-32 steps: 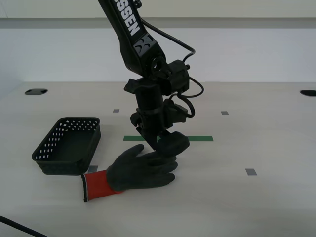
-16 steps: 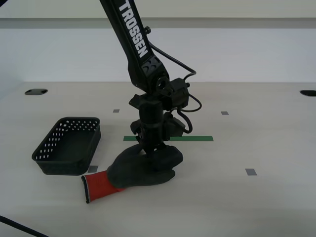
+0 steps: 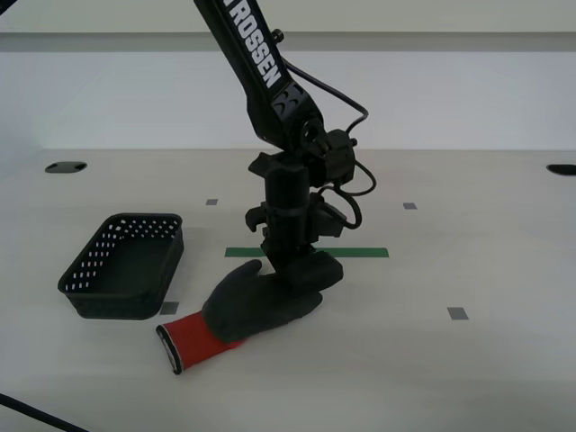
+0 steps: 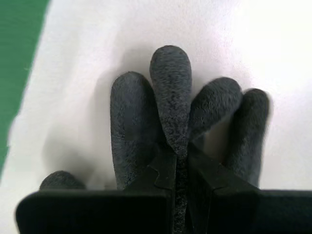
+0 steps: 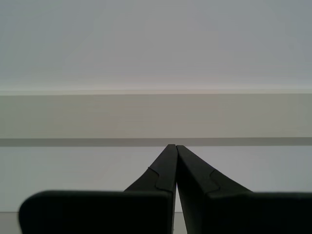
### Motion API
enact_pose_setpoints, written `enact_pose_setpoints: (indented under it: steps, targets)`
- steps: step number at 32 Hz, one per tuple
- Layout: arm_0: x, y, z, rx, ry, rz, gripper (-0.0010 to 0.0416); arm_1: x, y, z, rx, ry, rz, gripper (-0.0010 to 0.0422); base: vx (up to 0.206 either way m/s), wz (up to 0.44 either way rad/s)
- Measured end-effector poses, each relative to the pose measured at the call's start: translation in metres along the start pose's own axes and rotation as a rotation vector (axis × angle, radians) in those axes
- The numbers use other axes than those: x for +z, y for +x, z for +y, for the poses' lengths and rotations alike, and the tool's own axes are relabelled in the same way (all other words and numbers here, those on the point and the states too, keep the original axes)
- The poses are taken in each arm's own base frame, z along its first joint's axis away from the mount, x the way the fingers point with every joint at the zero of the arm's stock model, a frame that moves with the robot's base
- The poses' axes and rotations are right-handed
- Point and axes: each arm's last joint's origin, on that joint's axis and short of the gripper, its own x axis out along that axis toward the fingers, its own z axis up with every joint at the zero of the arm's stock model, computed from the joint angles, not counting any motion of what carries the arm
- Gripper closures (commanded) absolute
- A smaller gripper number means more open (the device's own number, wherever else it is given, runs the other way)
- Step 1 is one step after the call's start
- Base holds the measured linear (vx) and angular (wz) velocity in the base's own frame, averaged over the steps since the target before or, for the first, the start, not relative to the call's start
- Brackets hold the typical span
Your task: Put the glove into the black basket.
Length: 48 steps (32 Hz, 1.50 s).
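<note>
The glove (image 3: 256, 304), dark grey with a red cuff (image 3: 193, 339), lies on the table in the exterior view, just right of the black basket (image 3: 115, 306). My second gripper (image 3: 301, 273) points down from above and is shut on the glove's finger end. That end is raised a little; the cuff rests low by the table. In the second wrist view the jaws (image 4: 178, 156) pinch the dark glove (image 4: 170, 83), with the fingers fanned out beyond them. The basket holds nothing. My first gripper (image 5: 175, 146) is shut on nothing, faces a pale wall, and is out of the exterior view.
A green tape strip (image 3: 364, 253) lies behind the glove and also shows in the second wrist view (image 4: 17, 58). Small grey markers (image 3: 458, 313) dot the table. Dark holes sit at the far corners (image 3: 66, 166). A cable (image 3: 27, 409) crosses the near left corner.
My second gripper came down onto the glove and shut on its finger end. The glove has since shifted slightly toward the exterior view's right, its finger end lifted.
</note>
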Motion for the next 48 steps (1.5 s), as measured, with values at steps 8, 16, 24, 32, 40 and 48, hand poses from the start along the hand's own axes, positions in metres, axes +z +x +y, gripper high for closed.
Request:
enact_pose_setpoints:
  steps: [8,16,24,32,40,48]
  targets:
    - [0.000,0.000,0.000,0.000,0.000,-0.001,0.0405,0.006,-0.052,-0.002,0.016,-0.035,-0.051,0.0413,0.000,0.000]
    - [0.000,0.000,0.000,0.000,0.000,0.001,0.0405,-0.009,-0.112,-0.008,0.028,-0.036,-0.100,0.0413,0.000,0.000]
    - [0.000,0.000,0.000,0.006,0.000,0.002,0.0405,-0.054,-0.203,0.002,0.104,-0.134,-0.174,0.0413,0.000,-0.008]
    - [-0.002,0.000,0.000,0.001,0.000,0.017,0.0405,-0.126,-0.286,0.067,0.359,-0.418,-0.225,0.0413,0.000,0.000]
    - [-0.002,0.000,0.000,0.003,0.000,0.022,0.0405,-0.180,-0.268,0.124,0.422,-0.656,-0.238,0.0413,0.000,0.000]
    - [-0.002,0.000,0.000,0.000,0.000,0.022,0.0405,-0.196,-0.191,0.121,0.282,-0.721,-0.170,0.0413,0.000,0.000]
